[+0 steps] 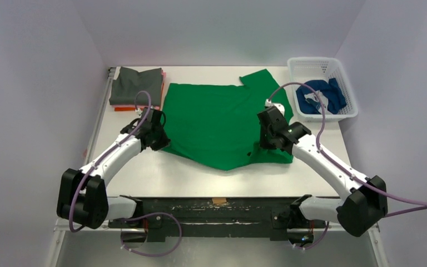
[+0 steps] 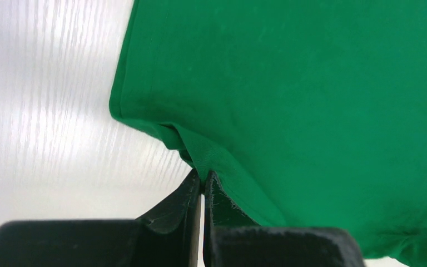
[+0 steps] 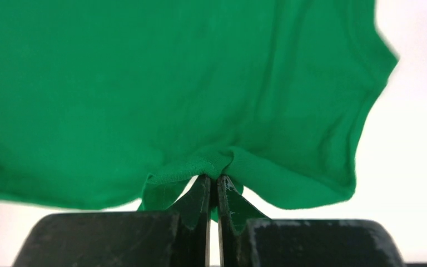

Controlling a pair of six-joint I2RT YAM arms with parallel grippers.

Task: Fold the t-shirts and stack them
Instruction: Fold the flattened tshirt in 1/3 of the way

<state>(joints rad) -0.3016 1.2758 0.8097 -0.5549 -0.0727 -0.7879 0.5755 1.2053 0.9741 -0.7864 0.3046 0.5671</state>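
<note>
Two hands: the left hand [image 2: 202, 181] and the right hand [image 3: 214, 179] are each pinched tight on a small fold of the green t-shirt [image 1: 217, 125], the left at its left edge and the right near its front edge.
Done: a folded stack [image 1: 136, 86] sits at the far left of the bench [image 1: 144, 175], dark grey on top with pink and orange edges showing beneath.
In work: the green t-shirt lies spread and rumpled mid-bench, one sleeve poking out at the far right. Its folding looks barely begun.
Left to do: fold the green one and set it on the stack. A blue t-shirt [image 1: 319, 94] lies bunched in the basket [image 1: 313, 60]. By my judgement the task is a little past half.
Top view alone: shows the stack, the basket, the blue t-shirt and most of the green one's outline.
Wrist views alone: show the pinch itself, with cloth gathered into a ridge between closed fingertips. From above, the wrists hide this.
</note>
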